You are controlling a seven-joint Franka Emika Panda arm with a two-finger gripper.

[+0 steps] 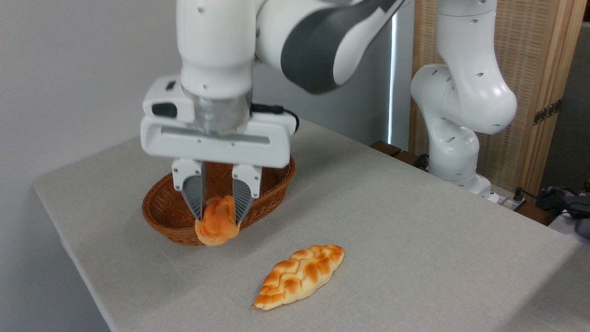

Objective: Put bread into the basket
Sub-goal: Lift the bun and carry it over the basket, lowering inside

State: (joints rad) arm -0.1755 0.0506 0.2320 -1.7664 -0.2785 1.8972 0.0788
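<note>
Item 1: small round orange-golden knotted bun (216, 226), apparently soft, light; gripper (217, 213) clamps its top sides above oval reddish-brown wicker basket (161, 207).

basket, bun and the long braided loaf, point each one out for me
basket (159, 210): fixed camera view, on its left inner wall
bun (216, 226): fixed camera view, on its orange front, between the fingers
braided loaf (299, 275): fixed camera view, on its browned top

One bun (216, 227), one loaf (299, 275), one basket (162, 207).
</note>
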